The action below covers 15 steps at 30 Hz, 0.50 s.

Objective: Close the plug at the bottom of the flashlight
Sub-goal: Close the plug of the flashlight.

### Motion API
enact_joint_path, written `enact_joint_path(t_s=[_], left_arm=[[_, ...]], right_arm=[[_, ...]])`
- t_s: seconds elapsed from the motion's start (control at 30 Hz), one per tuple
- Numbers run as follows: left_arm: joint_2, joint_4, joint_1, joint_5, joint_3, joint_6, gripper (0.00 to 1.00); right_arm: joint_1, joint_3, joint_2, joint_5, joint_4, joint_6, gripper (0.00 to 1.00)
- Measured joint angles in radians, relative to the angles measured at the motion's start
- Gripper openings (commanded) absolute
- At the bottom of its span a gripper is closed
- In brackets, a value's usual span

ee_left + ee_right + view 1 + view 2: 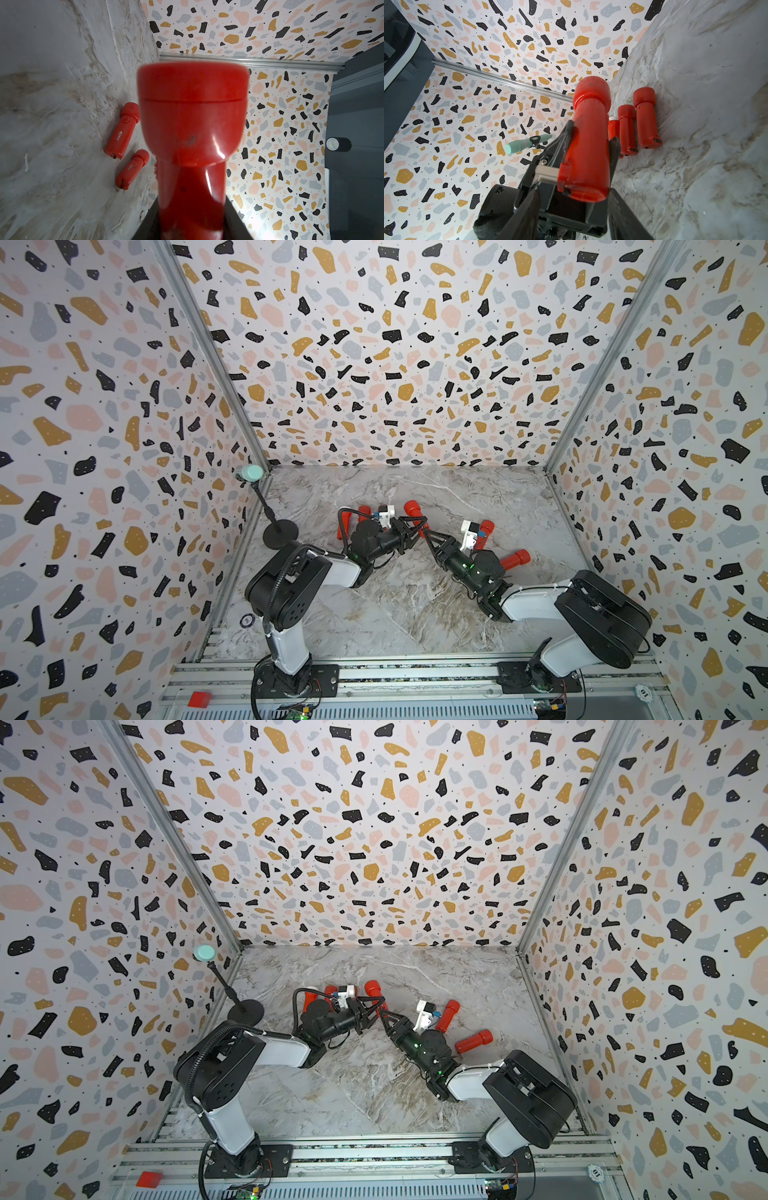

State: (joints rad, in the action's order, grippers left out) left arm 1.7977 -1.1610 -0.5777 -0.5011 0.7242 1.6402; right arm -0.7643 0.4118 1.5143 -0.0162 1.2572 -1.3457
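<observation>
- A mint-green microphone (250,473) on a black stand is far left of the held flashlight (588,141), against the left wall.
- Spare flashlights (646,120) lie side by side on the marble table (415,614), just left of the held flashlight and partly hidden behind the left arm's wrist.
- The left gripper (419,526) is pinched narrow around the held flashlight's body, with a finger (568,135) on each side.
- The held flashlight is red and sits mid-table. Its wide head points toward the back wall and its bottom end toward the right gripper (432,536).
- A small red tab (563,176) juts from the side of the held flashlight at its bottom end. I cannot tell whether the plug is seated.
- The right gripper's jaws stand partly apart, one on either side of the held flashlight's bottom end. Contact cannot be made out.
- Two more flashlights (515,559) lie on the table right of the held flashlight, past the right arm's wrist.
</observation>
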Motion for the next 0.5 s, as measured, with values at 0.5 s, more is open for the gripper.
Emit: enact_joint_path(t_s=[0.5], left_arm=[[0.0, -0.008, 0.0, -0.011, 0.0, 0.002, 0.0]], right_arm=[[0.0, 0.0, 0.021, -0.004, 0.024, -0.005, 0.45]])
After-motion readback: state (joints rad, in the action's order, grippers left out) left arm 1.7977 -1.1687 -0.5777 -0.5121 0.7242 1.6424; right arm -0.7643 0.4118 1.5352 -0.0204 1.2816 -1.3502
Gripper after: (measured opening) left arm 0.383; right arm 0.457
